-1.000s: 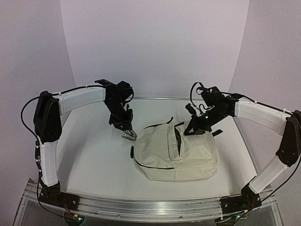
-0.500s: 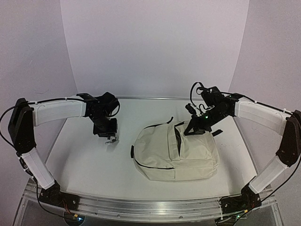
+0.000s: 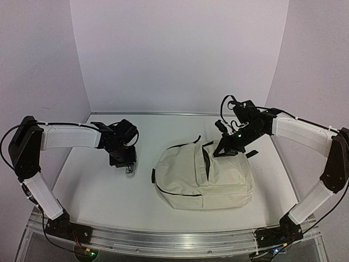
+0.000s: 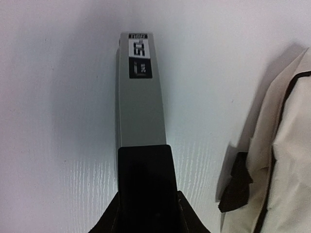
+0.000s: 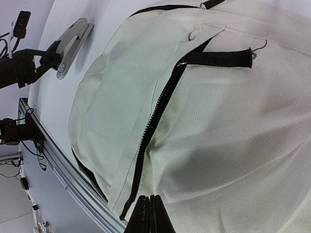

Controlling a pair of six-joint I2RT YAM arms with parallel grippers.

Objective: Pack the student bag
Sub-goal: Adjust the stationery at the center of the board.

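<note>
Left gripper (image 3: 129, 167) sits low on the table, jaws narrow around the grey stapler (image 4: 141, 97), whose long axis points straight ahead. The student bag (image 3: 202, 177) lies to its right. Right gripper (image 3: 223, 150), closed tight, rests at the zip mouth, toward the bag's far side.

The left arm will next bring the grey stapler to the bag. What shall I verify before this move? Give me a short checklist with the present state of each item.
1. Left gripper grips the grey stapler: ok.
2. Stapler is apart from the student bag, on its left: ok.
3. Bag lies flat on the table: ok.
4. Right gripper is shut at the bag's top: ok; whether it pinches cloth, cannot tell.
5. Opening is wide enough for the stapler: cannot tell; only a narrow dark slit shows along the zipper.
</note>
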